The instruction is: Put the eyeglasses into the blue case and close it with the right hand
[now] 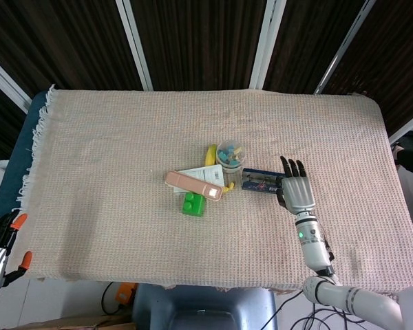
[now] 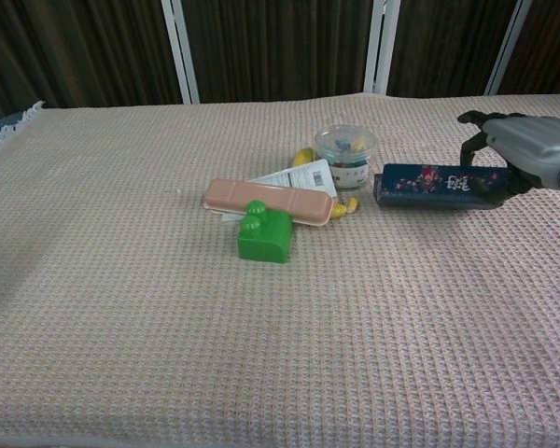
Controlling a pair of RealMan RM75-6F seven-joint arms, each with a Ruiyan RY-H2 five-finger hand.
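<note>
Just left of my right hand (image 1: 297,192) the blue case (image 1: 263,181) lies shut on the worktop (image 1: 110,158), its patterned lid facing up. My fingers (image 2: 474,119) are spread and arched over the case's right end, holding nothing that I can see; whether they touch the lid I cannot tell. Beyond the case's far end from my hand stands a small clear jar (image 2: 345,155), with a pink case (image 2: 267,201) and a green block (image 2: 264,234) further left
</note>
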